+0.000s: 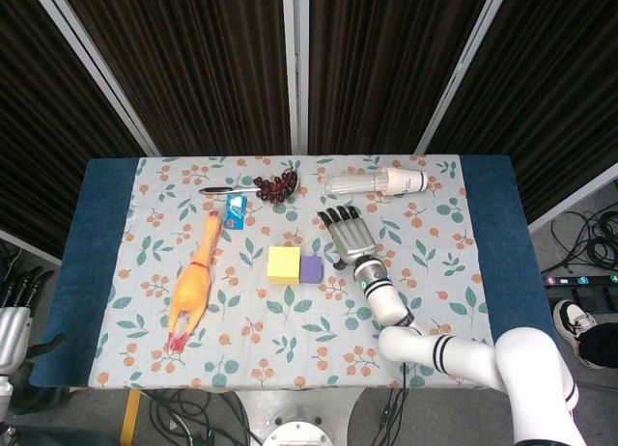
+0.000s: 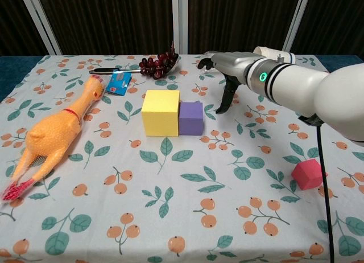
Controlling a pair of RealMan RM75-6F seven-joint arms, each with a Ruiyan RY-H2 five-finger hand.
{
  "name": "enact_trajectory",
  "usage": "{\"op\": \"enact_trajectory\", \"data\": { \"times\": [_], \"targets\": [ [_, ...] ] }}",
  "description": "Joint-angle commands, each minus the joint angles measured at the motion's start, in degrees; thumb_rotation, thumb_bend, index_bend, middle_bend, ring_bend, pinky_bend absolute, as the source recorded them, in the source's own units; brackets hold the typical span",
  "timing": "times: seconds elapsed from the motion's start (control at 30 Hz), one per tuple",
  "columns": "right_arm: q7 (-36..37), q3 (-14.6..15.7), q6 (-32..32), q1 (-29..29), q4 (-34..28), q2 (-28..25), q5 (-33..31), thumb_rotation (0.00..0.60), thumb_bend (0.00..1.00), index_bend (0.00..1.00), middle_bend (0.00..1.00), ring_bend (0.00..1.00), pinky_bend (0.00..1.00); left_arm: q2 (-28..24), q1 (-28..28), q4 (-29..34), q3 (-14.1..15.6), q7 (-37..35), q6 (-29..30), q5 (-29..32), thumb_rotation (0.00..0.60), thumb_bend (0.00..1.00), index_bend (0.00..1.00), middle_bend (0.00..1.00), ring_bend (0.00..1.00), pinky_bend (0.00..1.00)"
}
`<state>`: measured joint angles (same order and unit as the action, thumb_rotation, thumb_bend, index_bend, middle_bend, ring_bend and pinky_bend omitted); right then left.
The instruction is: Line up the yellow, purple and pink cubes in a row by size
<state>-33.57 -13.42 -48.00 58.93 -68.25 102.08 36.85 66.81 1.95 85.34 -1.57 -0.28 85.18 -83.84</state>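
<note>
A leaf-and-berry patterned cloth [image 1: 290,320] covers the blue table [image 1: 97,263], with dark slatted panels [image 1: 203,60] behind. The yellow cube [image 2: 160,112] touches the purple cube [image 2: 191,118] mid-table; the pink cube [image 2: 309,173] sits well apart at the robot's right. The right hand [image 2: 227,69] hovers beside the purple cube, fingers spread, holding nothing. The left hand [image 1: 14,322] hangs off-table, its state unclear.

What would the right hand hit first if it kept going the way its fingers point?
Probably the plastic bottle lying at the table's far edge. In the head view the right hand points away from the robot, toward it. The purple cube sits off to its side, clear. Height is uncertain.
</note>
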Motion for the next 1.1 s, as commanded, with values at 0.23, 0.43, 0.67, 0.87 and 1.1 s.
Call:
{"op": "enact_trajectory", "data": {
  "times": [0.23, 0.43, 0.67, 0.87, 1.1],
  "targets": [
    [8.6, 6.7, -3.8, -11.0, -24.5, -20.5, 14.1, 0.6, 0.08, 0.15, 0.08, 0.0, 0.0, -0.5, 0.0, 0.9, -0.1, 0.4, 0.7, -0.7, 0.6, 0.02, 0.16, 0.19, 0.1, 0.12],
    [14.2, 13.6, -7.0, -18.1, -31.8, -29.4, 26.7, 0.6, 0.1, 0.22, 0.1, 0.0, 0.0, -0.9, 0.0, 1.9, -0.2, 1.1, 1.2, -1.1, 0.6, 0.02, 0.16, 0.19, 0.1, 0.12],
    [21.1, 19.6, -10.7, -24.7, -30.6, -30.5, 37.6, 0.6, 0.1, 0.28, 0.13, 0.0, 0.0, -1.2, 0.1, 3.0, -0.2, 1.8, 1.6, -1.6, 0.6, 0.02, 0.16, 0.19, 0.1, 0.12],
    [22.4, 22.0, -12.3, -28.0, -27.4, -27.6, 42.9, 0.6, 0.1, 0.29, 0.13, 0.0, 0.0, -1.3, 0.0, 3.3, -0.1, 1.7, 2.0, -1.9, 0.6, 0.02, 0.16, 0.19, 0.1, 0.12],
    [22.1, 21.6, -12.3, -30.1, -24.5, -25.2, 42.7, 0.6, 0.13, 0.3, 0.13, 0.0, 0.0, -1.3, -0.1, 2.9, 0.0, 1.0, 1.8, -1.8, 0.6, 0.02, 0.16, 0.19, 0.1, 0.12]
  ]
}}
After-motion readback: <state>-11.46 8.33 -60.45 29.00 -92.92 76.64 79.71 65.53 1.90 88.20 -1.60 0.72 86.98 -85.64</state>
